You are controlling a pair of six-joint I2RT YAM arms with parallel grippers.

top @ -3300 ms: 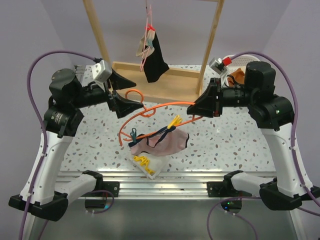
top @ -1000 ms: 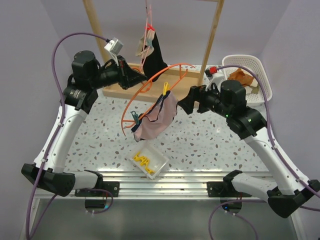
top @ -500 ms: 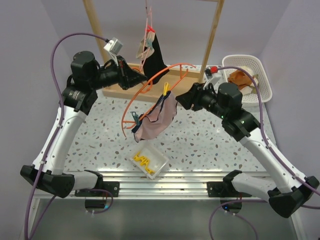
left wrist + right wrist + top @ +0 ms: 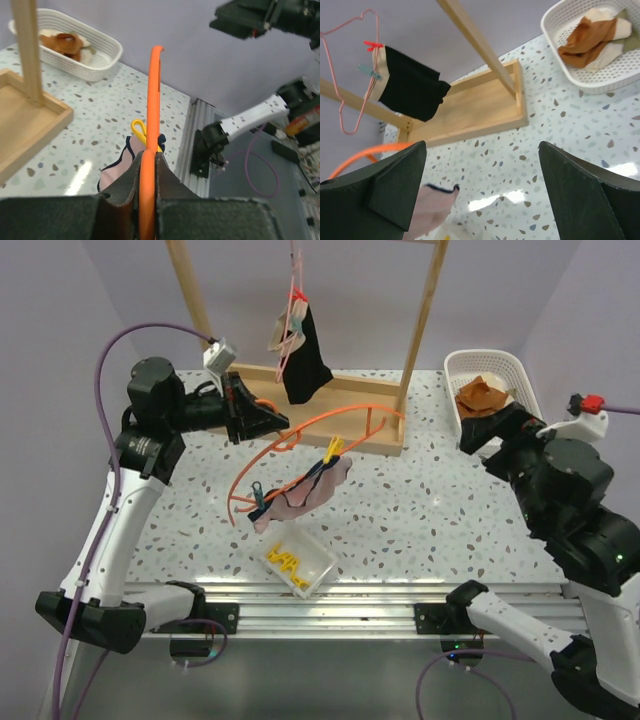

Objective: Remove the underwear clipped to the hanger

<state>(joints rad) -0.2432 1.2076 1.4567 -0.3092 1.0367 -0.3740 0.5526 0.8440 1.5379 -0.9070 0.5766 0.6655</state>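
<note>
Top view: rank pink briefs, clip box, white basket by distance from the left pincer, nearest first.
1. Pink briefs, on the orange hanger the left pincer holds.
2. Clip box, near table edge.
3. White basket, far right corner.

1. Rack (image 4: 350, 405) back centre on table (image 4: 450, 510); briefs (image 4: 308, 360) hang between its posts.
2. Basket (image 4: 100, 67) back right, beside rack; cloth (image 4: 482, 395) inside.
3. Tray (image 4: 318, 552) front centre, clips (image 4: 288, 562) inside.
4. Second briefs (image 4: 300, 495) on hanger (image 4: 330, 417) above table, behind tray.

Orange hanger (image 4: 154, 100), pink navy-trimmed briefs (image 4: 300, 495), black-and-tan briefs (image 4: 308, 360), white basket (image 4: 610, 77), speckled table (image 4: 430, 510)
</note>
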